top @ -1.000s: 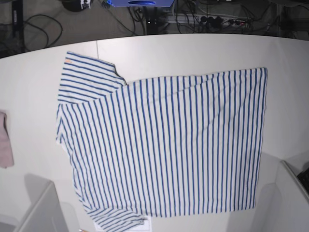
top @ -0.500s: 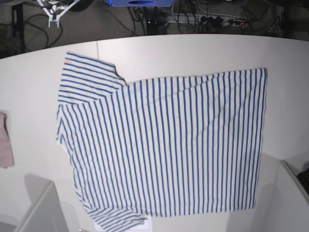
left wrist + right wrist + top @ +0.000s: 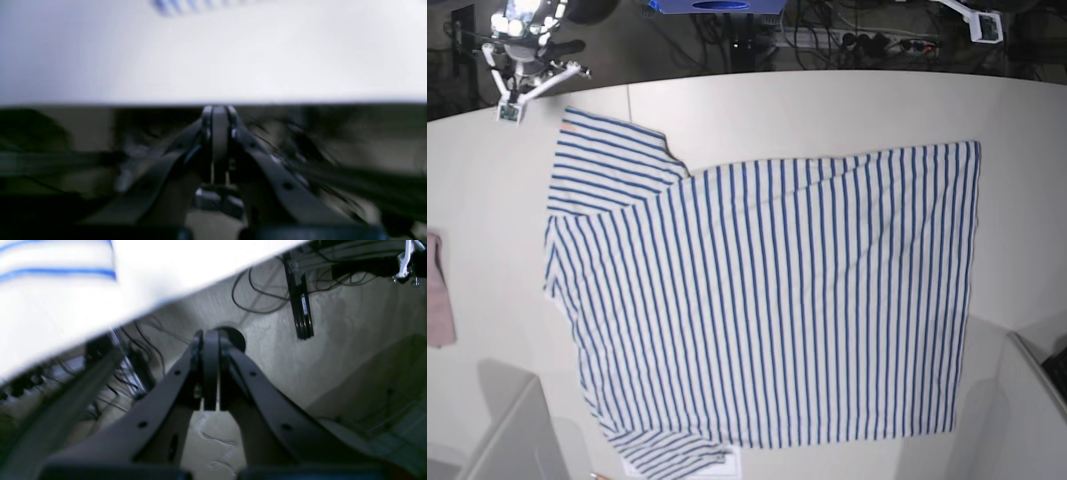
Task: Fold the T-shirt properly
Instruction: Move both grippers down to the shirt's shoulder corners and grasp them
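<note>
T-shirt: I see it flat on the table.
Left gripper: pressed together, empty, view blurred.
Right gripper: pressed together, empty.

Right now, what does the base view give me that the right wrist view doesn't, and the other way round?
Only the base view shows the whole T-shirt lying flat and unfolded on the white table, a pink cloth at the table's edge, and both arms coming in at the far side. Only the right wrist view shows the right gripper close up, its jaws shut on nothing, over the floor and cables beyond the table edge. Both share the table and a striped part of the T-shirt, which in the wrist view is just a corner.
</note>
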`<action>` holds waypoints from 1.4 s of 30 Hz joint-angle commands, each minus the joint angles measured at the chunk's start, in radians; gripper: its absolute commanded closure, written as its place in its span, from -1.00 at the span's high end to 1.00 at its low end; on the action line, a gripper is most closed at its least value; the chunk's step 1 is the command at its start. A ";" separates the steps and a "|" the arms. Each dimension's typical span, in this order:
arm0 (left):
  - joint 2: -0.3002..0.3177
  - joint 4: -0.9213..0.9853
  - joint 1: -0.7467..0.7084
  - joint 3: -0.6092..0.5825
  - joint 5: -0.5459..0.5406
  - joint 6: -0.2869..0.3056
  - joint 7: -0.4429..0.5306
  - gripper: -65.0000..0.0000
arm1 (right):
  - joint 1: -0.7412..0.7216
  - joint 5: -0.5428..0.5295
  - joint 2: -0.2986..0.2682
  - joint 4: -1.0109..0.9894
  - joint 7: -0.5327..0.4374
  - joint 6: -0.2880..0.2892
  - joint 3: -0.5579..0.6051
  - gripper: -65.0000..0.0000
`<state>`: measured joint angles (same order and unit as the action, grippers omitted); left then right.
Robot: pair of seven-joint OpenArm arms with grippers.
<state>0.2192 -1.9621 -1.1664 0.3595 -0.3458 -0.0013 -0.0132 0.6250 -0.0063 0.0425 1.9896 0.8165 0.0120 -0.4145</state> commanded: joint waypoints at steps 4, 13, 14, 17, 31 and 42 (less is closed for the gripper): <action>0.006 -0.003 0.042 0.051 0.001 -0.004 0.008 -1.00 | -0.069 0.004 0.041 0.020 -0.013 0.176 -0.021 -1.00; 0.010 -0.003 0.121 0.062 -0.008 -0.004 0.006 -1.00 | -0.231 -0.077 0.093 0.021 0.013 0.389 -0.082 -1.00; 0.007 -0.009 0.133 0.060 -0.009 -0.004 -0.008 -1.00 | -0.247 -0.131 0.092 0.021 0.045 0.389 -0.105 -1.00; 0.003 -0.013 0.187 0.059 -0.011 -0.003 -0.074 -0.80 | -0.310 -0.307 0.087 0.020 0.174 0.392 -0.212 -0.50; -0.039 -0.001 0.247 0.095 -0.422 0.225 -0.156 0.71 | -0.456 -0.854 -0.105 -0.299 0.415 0.392 -0.482 0.22; -0.040 0.097 0.251 0.339 -0.617 0.367 -0.230 0.71 | -0.460 -0.845 -0.165 -0.527 0.381 0.412 -0.470 0.22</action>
<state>0.1715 -1.8496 -0.9035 0.6907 -0.9455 0.3553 -0.2783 0.1635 -0.8436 -0.1112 1.4509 1.1942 0.4194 -0.8829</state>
